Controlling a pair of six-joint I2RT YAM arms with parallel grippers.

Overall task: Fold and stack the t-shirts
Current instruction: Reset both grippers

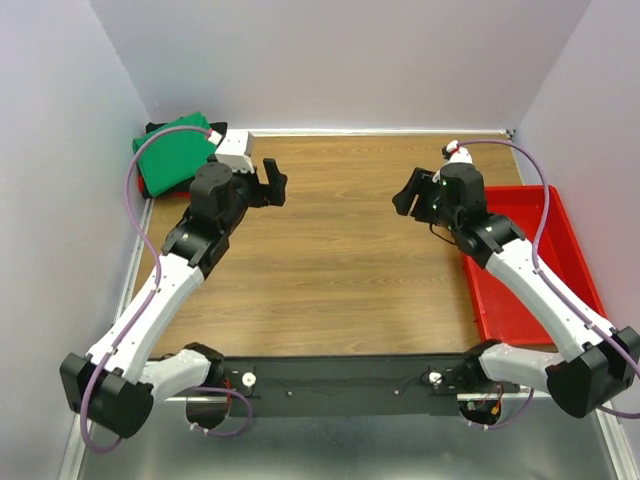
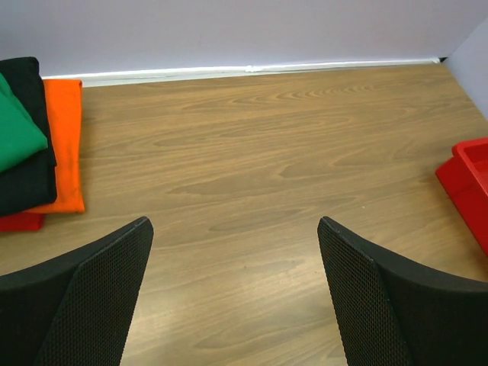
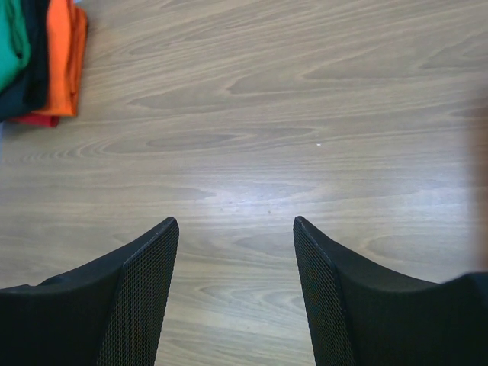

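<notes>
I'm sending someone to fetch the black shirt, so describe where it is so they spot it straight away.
Go to the far left corner of the wooden table, where folded shirts lie stacked. The black shirt is the second layer down, directly under the green shirt on top and above the orange shirt. It is the only dark one.

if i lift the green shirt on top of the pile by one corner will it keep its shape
Probably not: the folded bright green cloth t-shirt is soft, with rounded edges, so it would likely sag and unfold. Pushed sideways, it may slide or drag the black cloth t-shirt beneath it.
</notes>
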